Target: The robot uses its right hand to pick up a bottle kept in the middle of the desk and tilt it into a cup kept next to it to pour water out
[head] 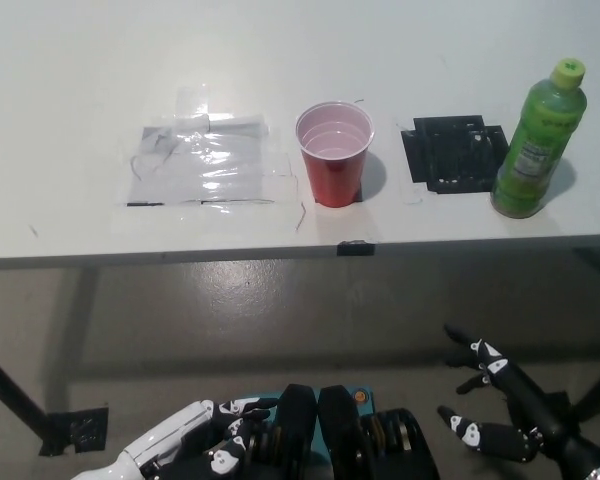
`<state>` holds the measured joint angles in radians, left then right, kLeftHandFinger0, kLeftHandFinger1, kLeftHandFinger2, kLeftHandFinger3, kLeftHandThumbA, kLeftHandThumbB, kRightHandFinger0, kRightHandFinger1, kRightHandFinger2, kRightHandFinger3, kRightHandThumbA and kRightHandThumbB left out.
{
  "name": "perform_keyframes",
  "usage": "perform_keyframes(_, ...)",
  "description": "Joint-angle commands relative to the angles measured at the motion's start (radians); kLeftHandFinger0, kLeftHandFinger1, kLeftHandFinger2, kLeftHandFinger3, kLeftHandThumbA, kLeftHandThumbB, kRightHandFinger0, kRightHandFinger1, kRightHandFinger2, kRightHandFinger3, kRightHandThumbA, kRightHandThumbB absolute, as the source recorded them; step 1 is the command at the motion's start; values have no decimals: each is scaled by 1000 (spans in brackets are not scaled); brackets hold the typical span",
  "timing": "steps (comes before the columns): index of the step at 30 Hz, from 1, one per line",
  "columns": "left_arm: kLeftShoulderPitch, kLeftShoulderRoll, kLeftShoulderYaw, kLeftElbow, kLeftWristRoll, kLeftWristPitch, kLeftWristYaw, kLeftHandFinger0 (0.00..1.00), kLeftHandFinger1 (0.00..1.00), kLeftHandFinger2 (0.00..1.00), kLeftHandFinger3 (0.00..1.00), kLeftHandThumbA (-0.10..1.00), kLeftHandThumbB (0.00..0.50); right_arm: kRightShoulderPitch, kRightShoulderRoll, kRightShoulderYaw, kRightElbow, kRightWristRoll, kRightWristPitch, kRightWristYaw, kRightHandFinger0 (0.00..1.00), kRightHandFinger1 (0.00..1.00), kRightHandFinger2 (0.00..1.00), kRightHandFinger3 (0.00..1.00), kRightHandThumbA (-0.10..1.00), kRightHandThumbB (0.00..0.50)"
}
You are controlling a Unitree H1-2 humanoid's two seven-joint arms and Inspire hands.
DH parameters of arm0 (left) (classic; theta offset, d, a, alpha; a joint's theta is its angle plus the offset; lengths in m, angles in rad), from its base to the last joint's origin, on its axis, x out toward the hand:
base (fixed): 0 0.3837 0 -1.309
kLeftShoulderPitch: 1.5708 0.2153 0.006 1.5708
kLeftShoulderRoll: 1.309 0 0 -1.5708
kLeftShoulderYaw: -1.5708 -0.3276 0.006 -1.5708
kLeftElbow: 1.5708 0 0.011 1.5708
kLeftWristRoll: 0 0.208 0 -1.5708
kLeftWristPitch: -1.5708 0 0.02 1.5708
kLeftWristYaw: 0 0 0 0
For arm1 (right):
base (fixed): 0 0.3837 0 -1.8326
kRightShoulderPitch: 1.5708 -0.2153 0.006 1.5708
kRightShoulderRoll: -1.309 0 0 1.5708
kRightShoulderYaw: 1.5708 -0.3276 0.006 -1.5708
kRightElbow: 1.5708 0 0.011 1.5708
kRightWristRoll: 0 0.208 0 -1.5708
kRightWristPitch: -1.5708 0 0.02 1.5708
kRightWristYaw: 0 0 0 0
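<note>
A green bottle with a yellow-green cap stands upright at the right of the white desk. A red cup with a white inside stands near the desk's front middle, well left of the bottle. My black right hand is low at the bottom right, below the desk's front edge, open with its fingers spread and holding nothing. It is far below the bottle and cup. My white left hand rests at the bottom left, fingers loosely apart, empty.
A patch of clear tape lies on the desk left of the cup. A black taped mark lies between cup and bottle. A small black tab sits on the desk's front edge. Grey floor shows below.
</note>
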<state>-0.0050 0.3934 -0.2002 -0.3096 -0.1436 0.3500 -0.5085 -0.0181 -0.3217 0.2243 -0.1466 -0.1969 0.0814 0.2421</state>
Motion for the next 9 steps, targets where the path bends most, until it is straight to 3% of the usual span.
perform_keyframes(1,-1,17,6,-33,-15,-5,-8,1000,1000,1000,1000,402,500,-19,-17,2,-24,-7,-16,25,604,833,1000,1000,617,424)
perform_keyframes(9,-2,15,9,-34,-23,1,-9,1000,1000,1000,1000,393,500,-20,-15,3,-30,-27,-6,30,598,830,1000,1000,592,419)
